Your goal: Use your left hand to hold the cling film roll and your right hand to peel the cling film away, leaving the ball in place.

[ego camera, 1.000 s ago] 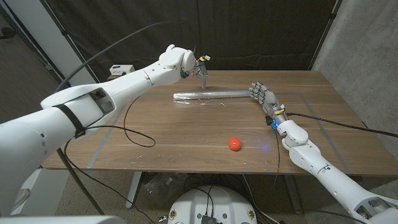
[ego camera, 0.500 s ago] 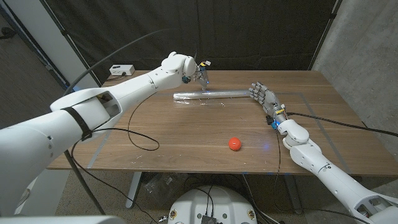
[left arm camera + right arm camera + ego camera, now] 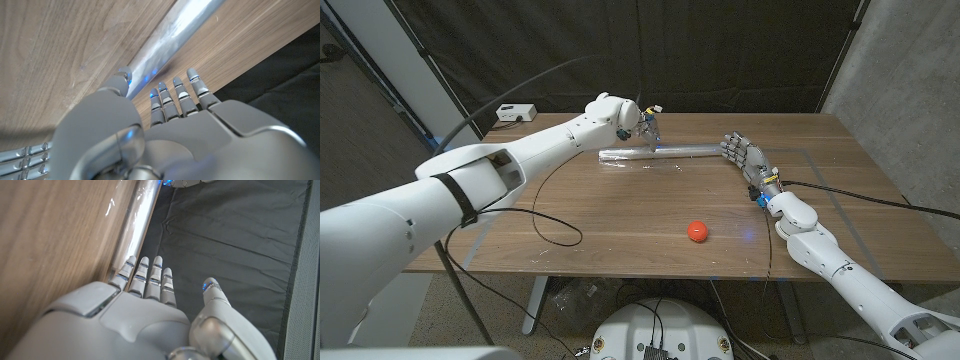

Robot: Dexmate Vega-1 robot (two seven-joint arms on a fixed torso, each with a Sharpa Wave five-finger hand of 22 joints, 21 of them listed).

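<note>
The cling film roll (image 3: 665, 152) lies crosswise at the back of the wooden table (image 3: 620, 215), with a bit of loose film crinkled along it. My left hand (image 3: 643, 124) hovers just above the roll's left half, fingers apart and holding nothing. In the left wrist view its fingertips (image 3: 177, 87) and thumb straddle the shiny roll (image 3: 167, 37). My right hand (image 3: 743, 157) stands at the roll's right end, fingers extended; in the right wrist view they (image 3: 147, 277) reach alongside the roll (image 3: 137, 227). The orange ball (image 3: 697, 231) sits alone near the front edge.
A black cable (image 3: 548, 218) loops over the table's left half, and another cable (image 3: 840, 190) trails from my right wrist. A small white box (image 3: 514, 112) stands at the back left. A black curtain hangs behind the table.
My left arm has reached further in and its hand has dropped closer to the roll. The right hand, the roll and the ball have not moved.
</note>
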